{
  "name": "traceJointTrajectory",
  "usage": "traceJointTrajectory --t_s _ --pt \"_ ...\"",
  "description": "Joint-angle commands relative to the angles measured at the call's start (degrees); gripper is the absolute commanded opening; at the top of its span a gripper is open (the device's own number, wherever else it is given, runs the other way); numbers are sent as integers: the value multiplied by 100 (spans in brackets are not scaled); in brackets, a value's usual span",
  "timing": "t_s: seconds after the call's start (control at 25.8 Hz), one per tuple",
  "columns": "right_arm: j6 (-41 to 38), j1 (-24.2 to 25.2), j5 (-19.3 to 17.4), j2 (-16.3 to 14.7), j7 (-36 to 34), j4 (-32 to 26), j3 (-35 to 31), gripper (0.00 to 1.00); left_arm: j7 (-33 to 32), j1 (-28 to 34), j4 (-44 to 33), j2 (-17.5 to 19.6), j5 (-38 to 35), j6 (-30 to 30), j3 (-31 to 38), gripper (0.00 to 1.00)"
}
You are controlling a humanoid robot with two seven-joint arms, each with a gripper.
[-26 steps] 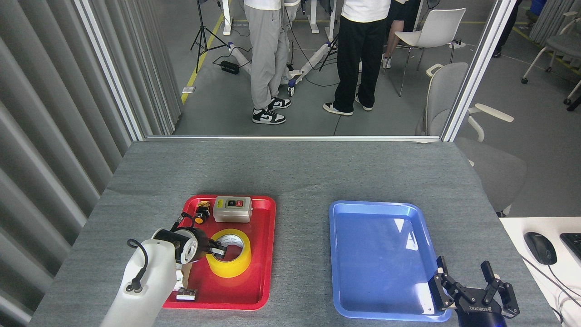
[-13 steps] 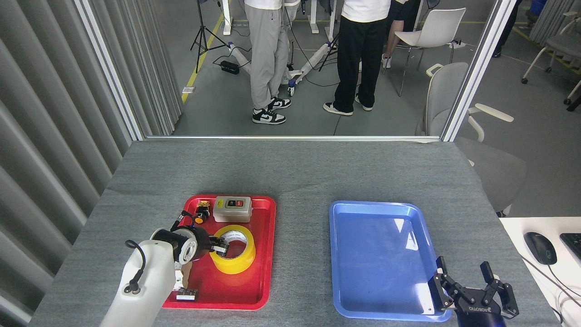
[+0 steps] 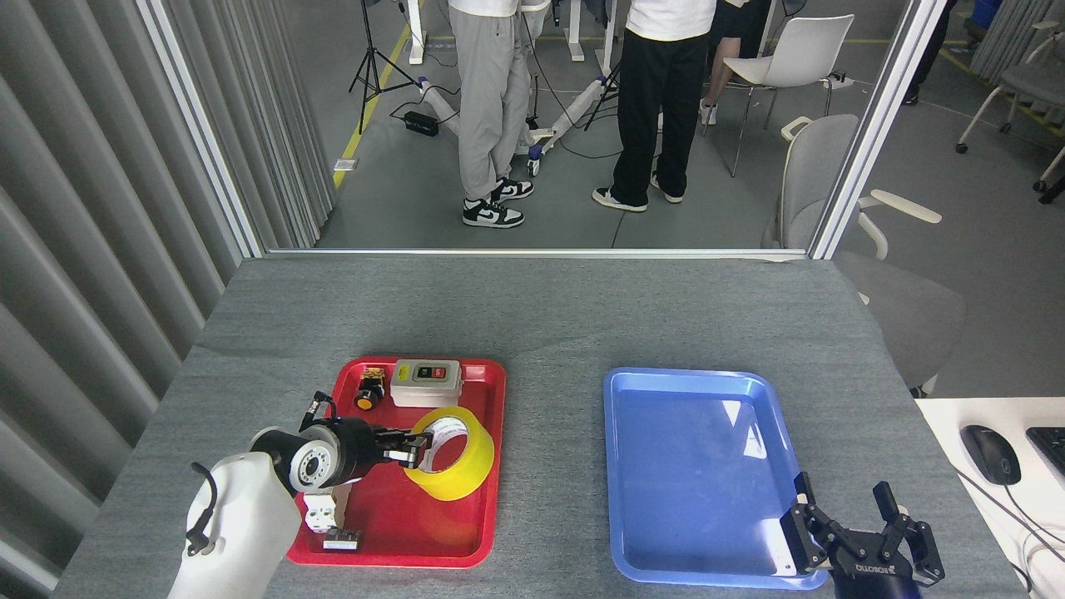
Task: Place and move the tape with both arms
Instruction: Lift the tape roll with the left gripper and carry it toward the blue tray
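Lifted and tilted since a second ago, the wide roll of translucent yellow packing tape (image 3: 450, 452) hangs above the red plastic tray (image 3: 487, 499), pinched through its white core by the left black gripper (image 3: 406, 450). White left arm (image 3: 241, 516) reaches rightward. Right black gripper (image 3: 861, 545) hovers spread by the blue plastic tray (image 3: 699, 466).

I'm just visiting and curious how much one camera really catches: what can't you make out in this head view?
- Left gripper: its fingertips reach into the tape, so the roll hides how they grip.
- Right gripper: its base is cut off by the bottom edge.
- Grey switch box in the red tray: button labels too small to read.
- People behind: cut off above the waist by the top edge.
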Motion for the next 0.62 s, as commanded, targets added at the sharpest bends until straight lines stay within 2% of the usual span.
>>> traceJointTrajectory --t_s 0.0,0.12,0.27,0.35,0.46,0.58 --pt "7 -1 -57 -33 26 0 35 100 -9 139 -105 55 893 -263 298 0" --pt "7 -10 -312 -218 26 0 53 100 -35 201 -202 99 1156 -606 377 0" --pt "7 -36 -1173 -745 26 0 413 100 -114 376 -333 108 1262 -870 597 0" --pt "7 -133 -1692 -1097 26 -27 633 100 -202 614 -448 90 2027 -694 869 0" --pt "7 -273 -2632 -1536 26 -44 1055 100 -519 816 -606 55 3564 97 984 0" --pt "-116 -379 -3836 -2195 26 -70 1547 100 -747 851 -702 29 3907 405 966 0"
